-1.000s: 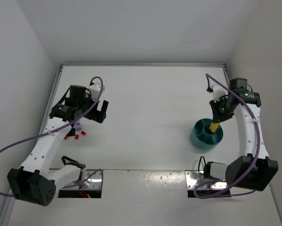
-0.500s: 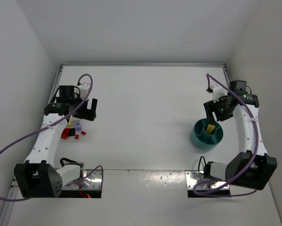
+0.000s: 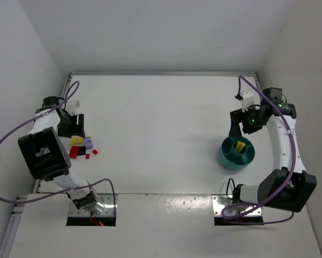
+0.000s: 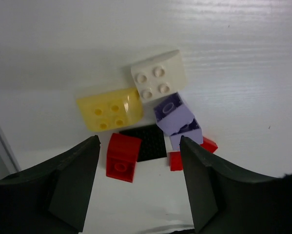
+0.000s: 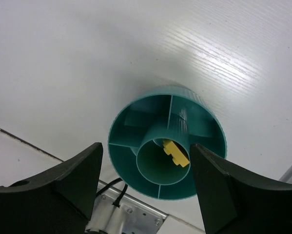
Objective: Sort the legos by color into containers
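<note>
Right gripper (image 5: pixel 146 146) hangs above the teal bowl (image 5: pixel 117 122), jaws wide, nothing between them. The right wrist view shows the bowl's inside: radial dividers, a central cup, and one yellow brick (image 5: pixel 176 152) lying tilted in that cup.

Left gripper (image 4: pixel 138 146) sits over the loose pile, jaws apart, holding nothing. The left wrist view separates the pile: yellow lego (image 4: pixel 109 109) touching cream-white lego (image 4: pixel 159 81), lavender lego (image 4: pixel 177 119) tilted just below, black lego (image 4: pixel 145 144) flat, red lego (image 4: pixel 122 156) beside it, small red bits at the lavender one's base.

Top view shows the pile at the table's left side, well apart from the bowl at the right. White table (image 3: pixel 161 123), metal edge strip (image 3: pixel 161 73), plain white walls (image 3: pixel 150 32).
</note>
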`<state>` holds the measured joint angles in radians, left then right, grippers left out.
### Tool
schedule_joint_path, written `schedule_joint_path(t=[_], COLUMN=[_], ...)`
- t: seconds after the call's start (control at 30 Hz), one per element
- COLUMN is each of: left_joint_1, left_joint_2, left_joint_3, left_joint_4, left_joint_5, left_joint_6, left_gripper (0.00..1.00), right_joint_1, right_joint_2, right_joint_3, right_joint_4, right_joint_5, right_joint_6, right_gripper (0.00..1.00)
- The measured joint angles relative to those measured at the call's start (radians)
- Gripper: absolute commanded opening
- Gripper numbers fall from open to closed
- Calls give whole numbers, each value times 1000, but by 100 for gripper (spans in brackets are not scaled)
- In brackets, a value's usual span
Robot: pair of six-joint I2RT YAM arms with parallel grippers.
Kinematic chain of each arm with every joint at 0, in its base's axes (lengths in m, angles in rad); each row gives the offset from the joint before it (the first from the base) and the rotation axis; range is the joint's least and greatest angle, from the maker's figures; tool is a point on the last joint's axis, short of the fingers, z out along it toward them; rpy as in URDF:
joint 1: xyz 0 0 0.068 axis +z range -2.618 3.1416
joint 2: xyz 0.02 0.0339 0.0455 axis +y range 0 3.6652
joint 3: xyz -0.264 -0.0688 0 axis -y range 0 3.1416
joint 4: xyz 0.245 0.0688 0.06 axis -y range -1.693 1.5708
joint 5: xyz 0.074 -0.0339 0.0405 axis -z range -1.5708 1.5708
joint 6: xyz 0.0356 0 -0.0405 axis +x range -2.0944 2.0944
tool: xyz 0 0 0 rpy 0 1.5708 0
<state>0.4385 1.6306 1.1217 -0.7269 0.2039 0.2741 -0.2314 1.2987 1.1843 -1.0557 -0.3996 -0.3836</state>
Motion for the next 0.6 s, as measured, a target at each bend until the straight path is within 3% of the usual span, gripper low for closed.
schedule_joint_path(t=[0.37, 0.6], left_joint_1=[15, 55], left_joint_2=[163, 219], left_joint_3=[283, 279], left_joint_4=[-44, -126], left_joint_5=[36, 43], left_joint_6=[301, 449], left_gripper=[75, 72], right_joint_1=[5, 5], right_joint_2=[35, 61], right_joint_3=[0, 8], right_joint_4=[-13, -33], right_joint_5=[-30, -32], right_joint_6=[16, 18], right_gripper=[72, 72])
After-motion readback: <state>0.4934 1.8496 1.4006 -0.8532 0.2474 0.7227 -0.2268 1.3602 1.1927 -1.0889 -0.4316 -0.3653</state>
